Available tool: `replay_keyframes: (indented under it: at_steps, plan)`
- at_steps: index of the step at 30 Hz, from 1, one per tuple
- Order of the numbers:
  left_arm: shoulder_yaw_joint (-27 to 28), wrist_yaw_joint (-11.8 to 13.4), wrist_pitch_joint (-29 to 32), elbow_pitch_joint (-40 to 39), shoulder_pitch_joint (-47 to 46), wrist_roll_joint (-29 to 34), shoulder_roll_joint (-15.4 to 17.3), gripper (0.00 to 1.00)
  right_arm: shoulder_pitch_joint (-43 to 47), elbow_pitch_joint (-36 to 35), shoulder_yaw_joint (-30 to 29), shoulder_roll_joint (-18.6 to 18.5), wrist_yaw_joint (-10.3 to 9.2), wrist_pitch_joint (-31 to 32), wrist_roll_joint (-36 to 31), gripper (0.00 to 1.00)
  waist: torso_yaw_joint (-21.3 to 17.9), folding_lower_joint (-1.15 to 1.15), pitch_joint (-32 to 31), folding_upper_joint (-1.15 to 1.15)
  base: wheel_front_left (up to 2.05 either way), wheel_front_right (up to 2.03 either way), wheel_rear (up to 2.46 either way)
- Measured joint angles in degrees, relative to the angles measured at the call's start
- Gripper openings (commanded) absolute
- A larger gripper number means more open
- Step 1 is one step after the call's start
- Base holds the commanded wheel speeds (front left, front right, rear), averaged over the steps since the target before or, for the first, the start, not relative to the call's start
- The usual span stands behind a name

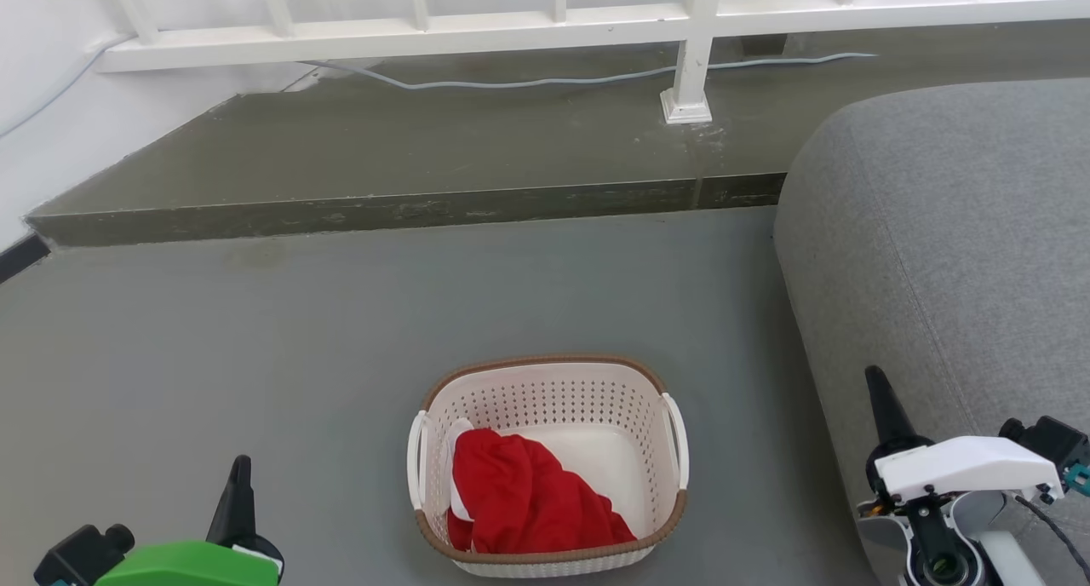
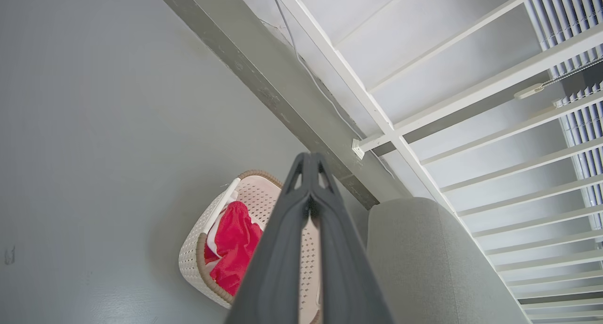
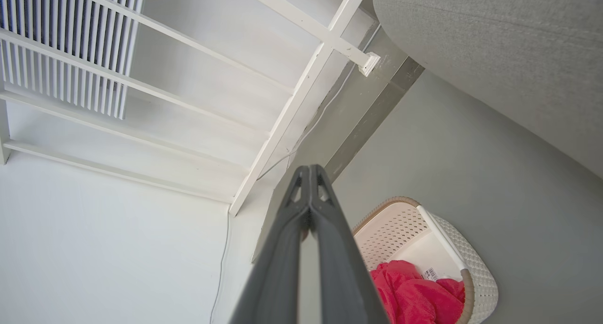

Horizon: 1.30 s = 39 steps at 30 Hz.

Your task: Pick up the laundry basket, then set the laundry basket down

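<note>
Cream-white perforated plastic formed the walls of the laundry basket (image 1: 553,416), which stood on the grey floor (image 1: 255,330) directly ahead, just left of the grey sofa (image 1: 954,228) and well short of the raised step (image 1: 383,207) below the white railing (image 1: 545,24). A brown woven-look rim ran round its top, and a white handle sat on each short side. A red garment (image 1: 519,501) lay inside, bunched toward the near left corner.

The left gripper (image 2: 308,161) hung well clear of the basket to its left, fingers pressed together and holding nothing. The right gripper (image 3: 308,171) stood off to the right by the sofa, likewise closed and empty.

Assessment: the load appeared light, one soft garment only. The shell looked stiff but thin, and smooth enough to slip under a pinch on the wall. The two side handles offered the soundest hold, one per gripper, lifted evenly to prevent tilting.
</note>
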Motion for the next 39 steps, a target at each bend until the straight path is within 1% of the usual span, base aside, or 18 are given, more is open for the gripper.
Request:
replay_keyframes:
  at_steps: [6, 9, 11, 19, 20, 23, 28, 39]
  plan:
    - [0.27, -0.76, 1.05, 0.69, -1.04, -5.09, 0.12, 0.0, -0.7, 0.13, -1.27, -0.19, 0.69, 0.83, 4.39, 0.0, 0.29, 0.0, -0.07, 0.0, 0.0, 0.0, 0.0]
    - [0.38, -1.26, 1.51, 0.97, -1.65, -7.12, 0.16, 0.0, -1.03, 0.19, -1.76, -0.24, 1.43, 1.38, 6.64, 0.0, 0.44, 0.0, -0.11, 0.0, 0.0, 0.0, 0.0]
    - [0.47, -1.3, 1.85, 1.24, -1.99, -8.99, 0.2, 0.0, -1.03, 0.26, -2.08, -0.27, 1.48, 1.66, 8.06, 0.0, 0.53, 0.0, -0.14, 0.0, 0.0, 0.0, 0.0]
    - [1.0, -2.8, 2.93, 2.52, -3.44, -15.1, 0.35, 0.0, -1.48, 0.59, -3.67, -0.51, 2.6, 3.11, 14.03, 0.0, 0.92, 0.0, -0.24, 0.0, 0.0, 0.0, 0.0]
    - [1.12, -2.87, 3.35, 2.59, -3.67, -16.05, 0.37, 0.0, -1.6, 0.63, -3.82, -0.54, 2.97, 3.36, 14.74, 0.0, 0.97, 0.0, -0.25, 0.0, 0.0, 0.0, 0.0]
    - [1.37, -3.3, 3.5, 2.76, -4.13, -17.29, 0.44, 0.0, -2.04, 0.73, -4.2, -0.56, 2.98, 3.63, 16.06, 0.0, 1.07, 0.0, -0.28, 0.0, 0.0, 0.0, 0.0]
    - [1.88, -4.24, 4.6, 3.94, -5.12, -22.09, 0.52, 0.0, -2.4, 0.87, -5.43, -0.7, 4.08, 4.6, 20.62, 0.0, 1.36, 0.0, -0.36, 0.0, 0.0, 0.0, 0.0]
    - [2.44, -5.82, 6.27, 5.12, -7.3, -30.74, 0.7, 0.0, -3.49, 1.23, -7.48, -1.11, 5.58, 6.45, 28.7, 0.0, 1.89, 0.0, -0.49, 0.0, 0.0, 0.0, 0.0]
